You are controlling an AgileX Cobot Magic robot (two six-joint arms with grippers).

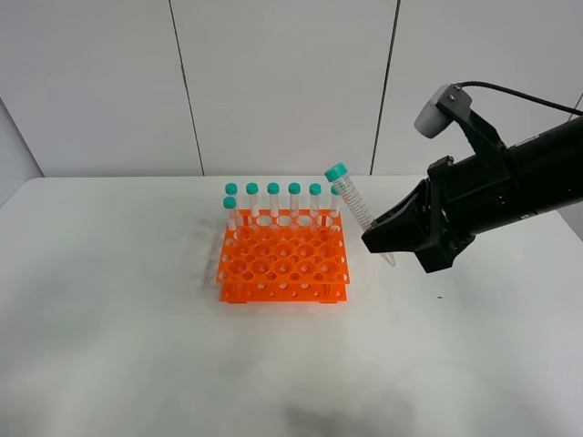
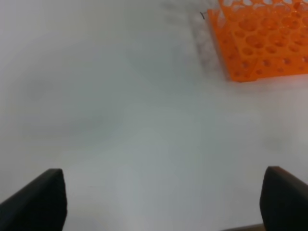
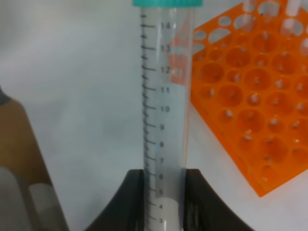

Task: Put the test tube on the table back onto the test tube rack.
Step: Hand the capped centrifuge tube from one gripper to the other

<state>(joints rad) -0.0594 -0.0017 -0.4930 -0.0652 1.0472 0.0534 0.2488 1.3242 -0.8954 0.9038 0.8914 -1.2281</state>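
Observation:
The test tube (image 1: 353, 202), clear with a teal cap, hangs tilted in the air just right of the orange test tube rack (image 1: 282, 261). My right gripper (image 1: 386, 235) is shut on its lower part, and its pointed tip pokes out below. In the right wrist view the tube (image 3: 163, 106) stands between the black fingers (image 3: 126, 204), with the rack (image 3: 255, 96) beside it. My left gripper (image 2: 161, 197) is open over bare white table (image 2: 144, 120), holding nothing, and a corner of the rack (image 2: 262, 41) lies ahead of it. The left gripper is out of the exterior high view.
Several teal-capped tubes (image 1: 273, 202) stand upright along the rack's back row and one at its left side. The rack's other holes show open. The white table (image 1: 109, 319) stretches around the rack, with a panelled wall behind.

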